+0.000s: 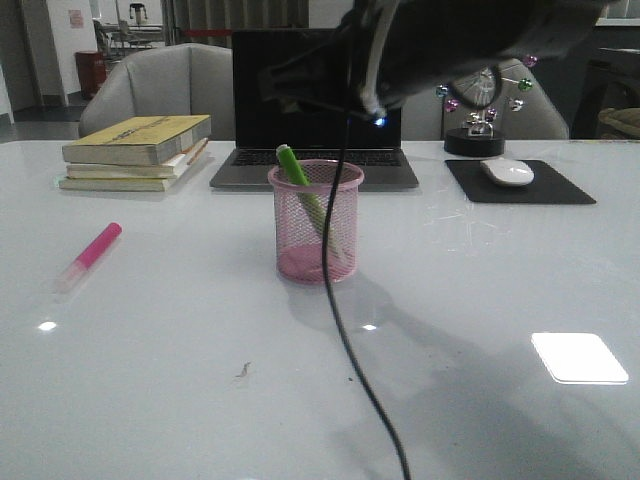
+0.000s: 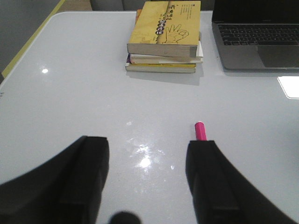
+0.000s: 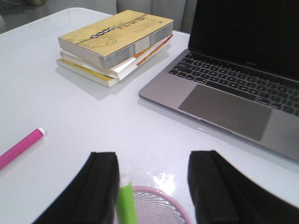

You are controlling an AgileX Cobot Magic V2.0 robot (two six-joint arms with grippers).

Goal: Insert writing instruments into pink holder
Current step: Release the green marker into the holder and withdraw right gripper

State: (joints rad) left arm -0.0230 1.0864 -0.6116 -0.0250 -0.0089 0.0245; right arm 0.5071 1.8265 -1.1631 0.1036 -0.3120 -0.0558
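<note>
The pink holder [image 1: 295, 250] stands upright mid-table in front of the laptop. A lime green highlighter [image 1: 298, 176] leans inside it, its top above the rim. The pink highlighter [image 1: 92, 252] lies flat on the table to the holder's left. My right gripper [image 3: 154, 158] hovers open just above the holder's rim [image 3: 153, 188], with the green highlighter [image 3: 126, 203] beside one finger and not clamped. My left gripper [image 2: 147, 144] hangs open over bare table. The pink highlighter's end [image 2: 200, 131] pokes out just beyond one fingertip, outside the gap. That pink highlighter [image 3: 21, 147] also shows in the right wrist view.
A stack of books [image 1: 135, 150] sits at the back left and an open laptop [image 1: 315, 110] behind the holder. A white mouse [image 1: 507, 171] on a black pad [image 1: 560, 190] and a desk toy [image 1: 480, 120] are back right. A black cable [image 1: 340, 330] hangs in front of the holder.
</note>
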